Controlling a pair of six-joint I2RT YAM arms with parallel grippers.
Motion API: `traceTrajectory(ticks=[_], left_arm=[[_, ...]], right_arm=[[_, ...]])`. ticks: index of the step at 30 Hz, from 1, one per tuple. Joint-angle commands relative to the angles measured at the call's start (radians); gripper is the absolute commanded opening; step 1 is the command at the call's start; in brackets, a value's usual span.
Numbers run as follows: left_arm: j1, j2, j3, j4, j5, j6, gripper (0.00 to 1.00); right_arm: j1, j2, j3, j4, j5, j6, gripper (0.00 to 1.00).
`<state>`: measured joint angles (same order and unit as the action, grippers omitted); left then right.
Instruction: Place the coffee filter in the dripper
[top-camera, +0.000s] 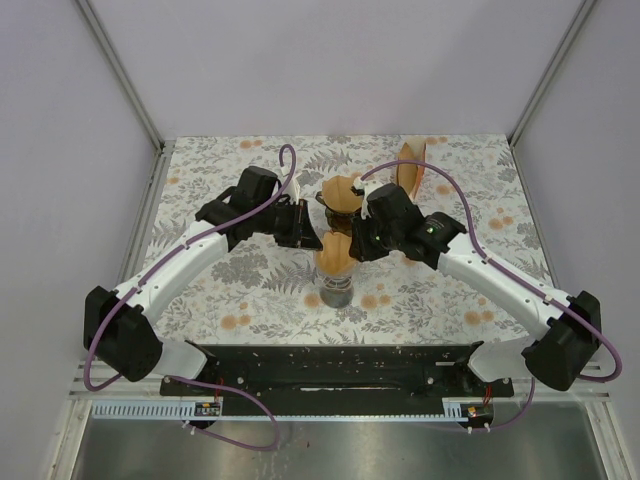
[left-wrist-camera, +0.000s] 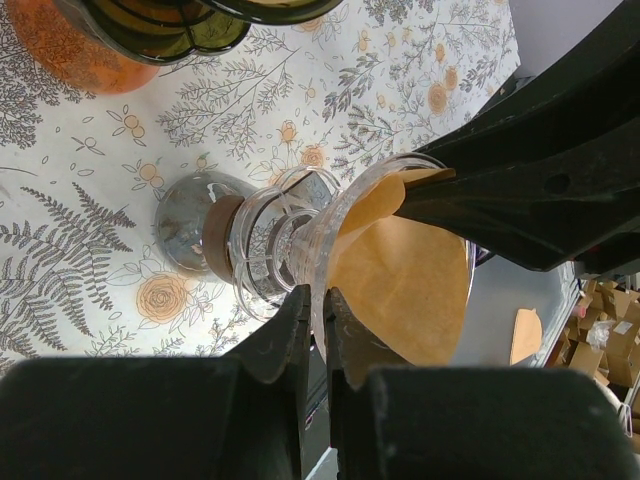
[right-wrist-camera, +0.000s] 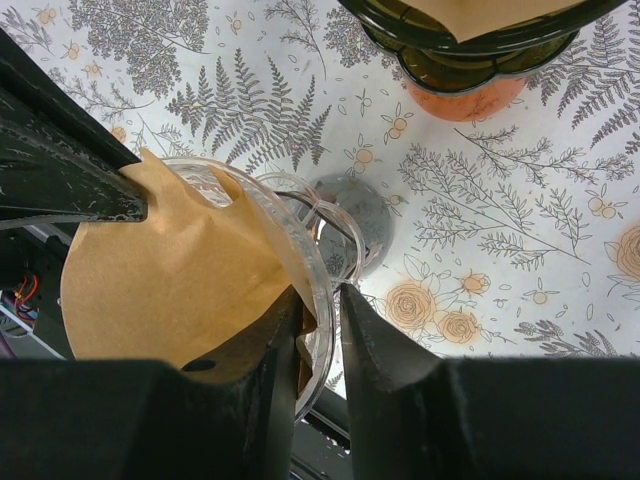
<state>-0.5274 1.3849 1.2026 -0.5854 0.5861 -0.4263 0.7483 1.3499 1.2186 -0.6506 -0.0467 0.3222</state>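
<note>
A clear glass dripper (top-camera: 337, 272) stands on a small glass carafe (top-camera: 338, 294) at the table's middle. A brown paper coffee filter (top-camera: 334, 254) sits inside it. My left gripper (top-camera: 312, 240) is shut on the dripper's rim from the left; in the left wrist view the gripper (left-wrist-camera: 318, 292) pinches the clear rim (left-wrist-camera: 335, 215), with the filter (left-wrist-camera: 410, 280) just inside. My right gripper (top-camera: 352, 245) is at the opposite side. In the right wrist view the gripper (right-wrist-camera: 322, 290) is part open across the rim (right-wrist-camera: 290, 235) and the filter's (right-wrist-camera: 170, 280) edge.
A dark dripper holding a filter (top-camera: 340, 195) stands on an orange cup just behind, also in the left wrist view (left-wrist-camera: 170, 25) and right wrist view (right-wrist-camera: 470, 40). A stack of brown filters (top-camera: 412, 170) stands upright at the back right. Metal rails border the flowered table.
</note>
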Motion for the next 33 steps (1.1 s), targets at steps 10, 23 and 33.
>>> traceTrajectory(ticks=[10, 23, 33], left_arm=[[0.001, -0.007, 0.092, -0.031, -0.019, 0.041, 0.19], [0.001, 0.003, 0.12, -0.048, -0.022, 0.057, 0.39], [0.007, -0.009, 0.155, -0.068, -0.065, 0.087, 0.56]], right_arm=[[-0.015, 0.026, 0.056, -0.052, -0.064, -0.025, 0.35], [-0.017, 0.026, 0.137, -0.092, -0.094, -0.06, 0.49], [-0.017, 0.019, 0.197, -0.119, -0.042, -0.09, 0.67]])
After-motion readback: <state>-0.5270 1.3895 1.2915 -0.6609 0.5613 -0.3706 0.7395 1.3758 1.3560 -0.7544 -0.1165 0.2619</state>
